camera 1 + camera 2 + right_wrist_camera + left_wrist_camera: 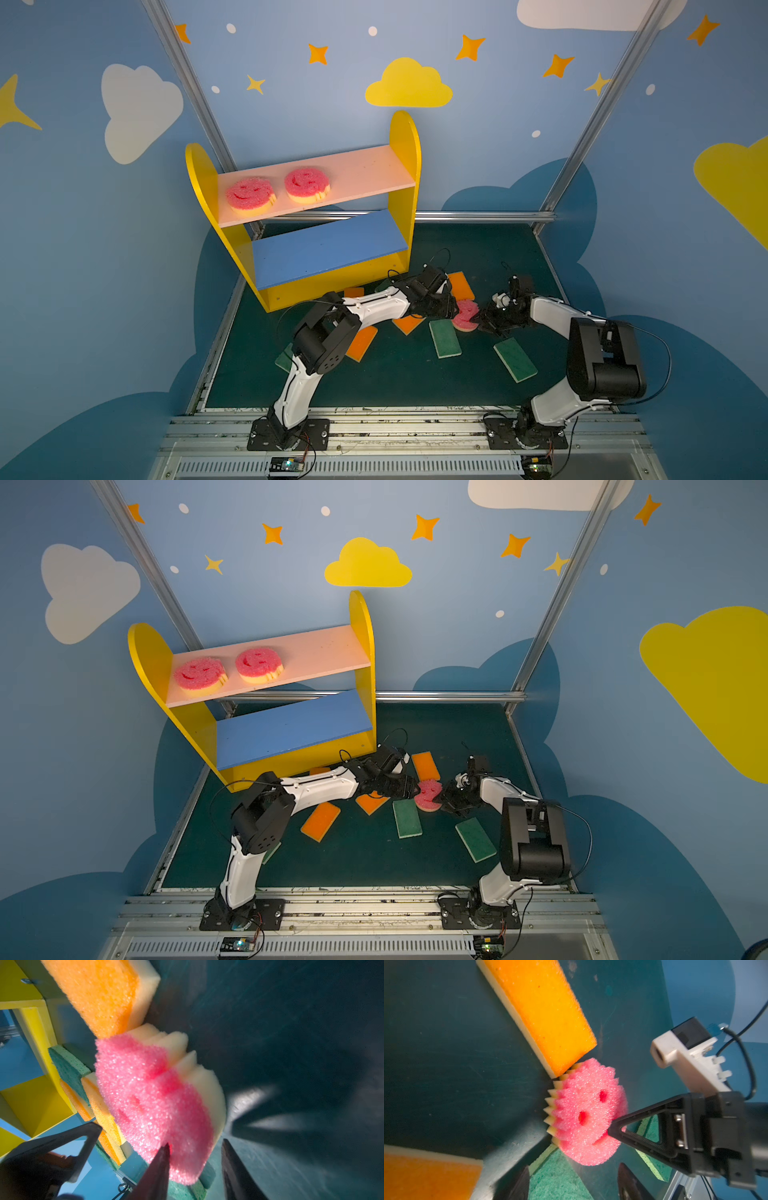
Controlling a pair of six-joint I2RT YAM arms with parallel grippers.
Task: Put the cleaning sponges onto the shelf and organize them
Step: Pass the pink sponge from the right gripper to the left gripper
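Observation:
A round pink smiley sponge (465, 314) (588, 1111) (153, 1103) lies tilted on the green floor mat, its rim on a green sponge (444, 338) and against an orange sponge (461, 284). My right gripper (478, 322) (195, 1142) is shut on its near rim, one fingertip (612, 1129) pressed into the mouth slot. My left gripper (452, 309) (574, 1168) stands open just on the other side of that sponge, holding nothing. On the pink upper board of the shelf (405, 137) rest two pink smiley sponges (250, 194) (306, 184). The blue lower board carries nothing.
Several orange sponges (361, 343) (407, 323) and green sponges (514, 359) (284, 359) lie scattered on the mat, some partly under my left arm. The shelf stands at the back left, close to the wall. Metal rails (374, 428) edge the front.

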